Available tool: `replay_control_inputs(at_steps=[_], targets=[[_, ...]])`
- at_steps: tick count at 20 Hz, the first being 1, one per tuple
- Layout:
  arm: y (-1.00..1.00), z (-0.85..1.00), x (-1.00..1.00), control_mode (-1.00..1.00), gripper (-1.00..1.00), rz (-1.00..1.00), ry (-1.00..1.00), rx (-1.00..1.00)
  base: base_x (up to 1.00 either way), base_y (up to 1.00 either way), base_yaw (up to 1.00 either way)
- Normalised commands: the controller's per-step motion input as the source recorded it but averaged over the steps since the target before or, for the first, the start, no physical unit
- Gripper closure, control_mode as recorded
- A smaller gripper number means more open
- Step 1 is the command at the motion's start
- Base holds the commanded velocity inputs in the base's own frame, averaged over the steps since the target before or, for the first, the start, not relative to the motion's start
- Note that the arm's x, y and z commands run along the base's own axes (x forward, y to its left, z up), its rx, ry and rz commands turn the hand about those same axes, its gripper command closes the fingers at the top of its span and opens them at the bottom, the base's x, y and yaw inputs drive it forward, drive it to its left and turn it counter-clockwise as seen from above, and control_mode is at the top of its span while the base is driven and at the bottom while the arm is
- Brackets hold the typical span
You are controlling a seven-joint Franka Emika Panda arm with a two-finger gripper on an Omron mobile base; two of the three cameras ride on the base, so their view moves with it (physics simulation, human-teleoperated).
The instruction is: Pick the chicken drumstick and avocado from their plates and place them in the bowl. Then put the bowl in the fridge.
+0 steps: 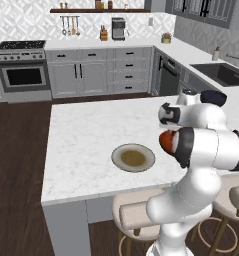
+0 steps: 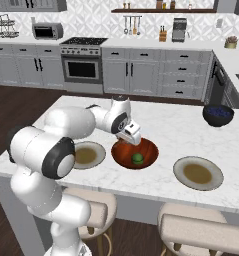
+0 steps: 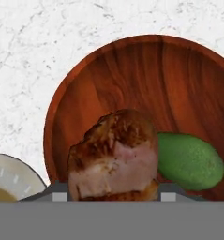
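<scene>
The end effector [image 3: 113,199] holds the chicken drumstick [image 3: 113,157] over the bowl [image 3: 108,79], beside the avocado [image 3: 190,161]

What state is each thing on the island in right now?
Wooden bowl: upright on the island, avocado inside.
Avocado: lying in the bowl.
Chicken drumstick: between the end effector fingers, above the bowl.
Two plates: brownish sauce or soup in each.
Blue bowl: upright, at the island's far end.

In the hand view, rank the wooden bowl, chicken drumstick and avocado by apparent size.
1. Bowl, clearly largest.
2. Chicken drumstick, though it sits between the gripper's fingertips, nearest the camera, so it looks enlarged.
3. Avocado, lying in the bowl; its true size against the drumstick is unsure.
</scene>
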Motion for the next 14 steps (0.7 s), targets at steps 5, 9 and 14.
replay_control_inputs(at_steps=[5,9,14], targets=[[-0.30,-0.36,0.13,-1.00,1.00,0.04,0.07,0.01,0.00,0.00,0.00],[-0.02,-0.40,0.17,-1.00,1.00,0.08,0.07,0.00,0.00,0.00,0.00],[0.00,-0.29,0.07,-1.00,-1.00,0.09,0.08,0.02,0.00,0.00,0.00]])
